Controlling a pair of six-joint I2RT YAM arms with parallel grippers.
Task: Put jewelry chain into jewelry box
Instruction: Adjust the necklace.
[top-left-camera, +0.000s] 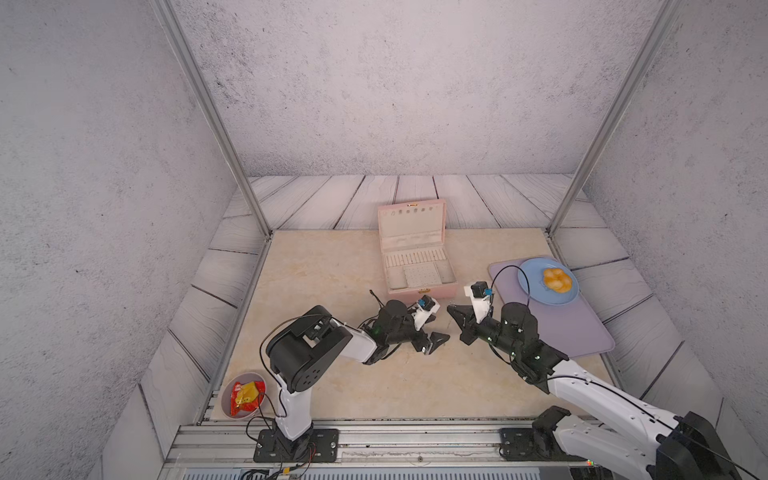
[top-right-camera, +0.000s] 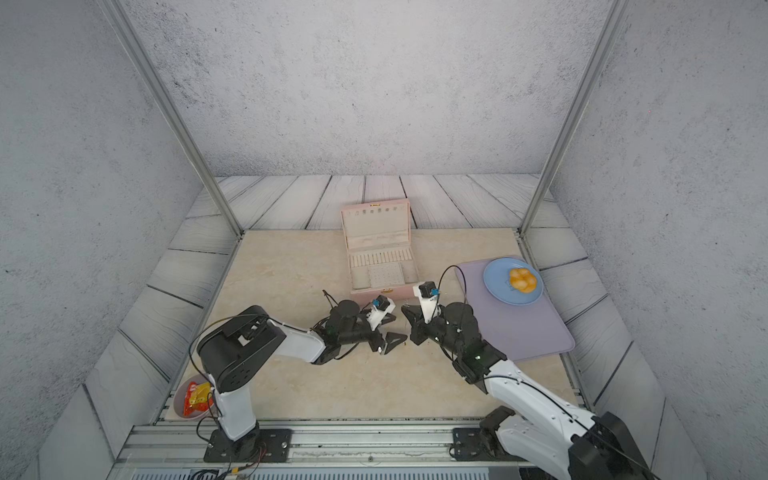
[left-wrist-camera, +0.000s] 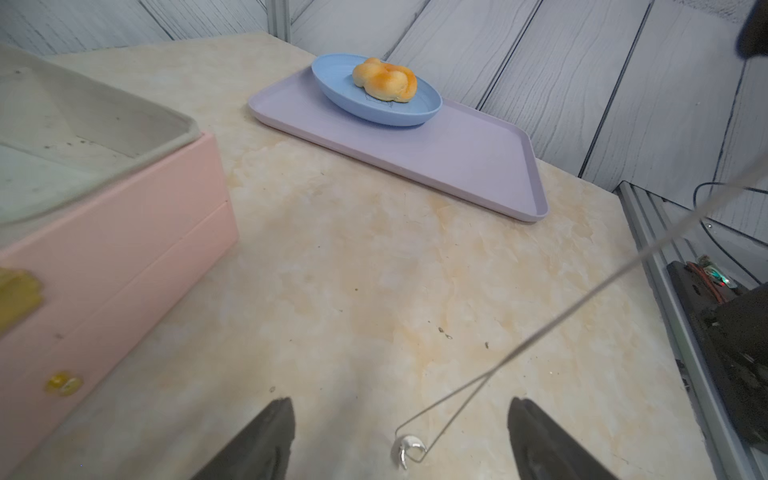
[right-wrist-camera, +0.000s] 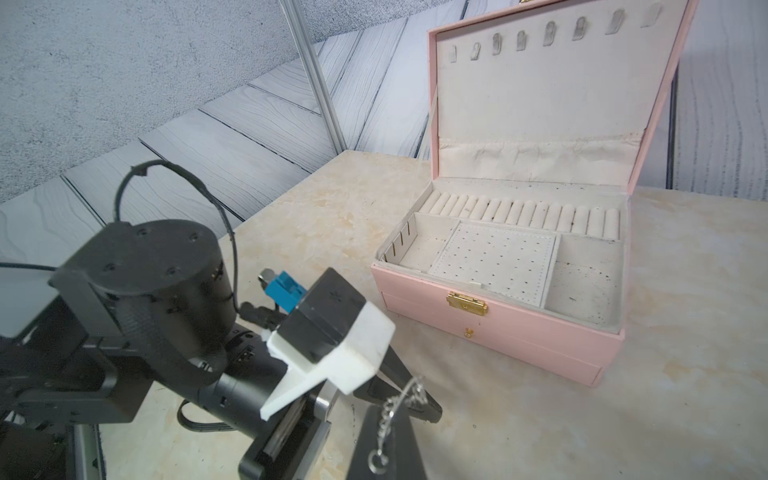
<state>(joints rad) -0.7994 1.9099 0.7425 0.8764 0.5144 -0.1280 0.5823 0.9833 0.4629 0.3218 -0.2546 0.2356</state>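
- Pinching the jewelry chain (left-wrist-camera: 561, 314) between closed jaws, the right gripper (top-left-camera: 454, 311) is hovering in front of the jewelry box (top-left-camera: 432, 291), near its right front corner.
- The chain is running taut from that grip down to a small shiny pendant (left-wrist-camera: 409, 446), which is hanging at the marble tabletop (top-left-camera: 332, 291); whether it is touching, I cannot tell.
- The left gripper (top-left-camera: 435, 328) is standing with jaws wide apart, the pendant lying between its fingers (left-wrist-camera: 266, 440) and touching neither.
- In the right wrist view, a short tail of links ending in a ring (right-wrist-camera: 376, 461) is dangling over the right gripper's fingers.
- The box is sitting open with its lid upright, and the chain is hanging outside it, over the tabletop in front.
- A bread roll (top-left-camera: 557, 279) is resting on a blue plate (top-left-camera: 536, 291) on a lilac tray (top-left-camera: 561, 332); a snack packet (top-left-camera: 245, 395) is lying in a bowl (top-left-camera: 224, 399) at the near left corner.
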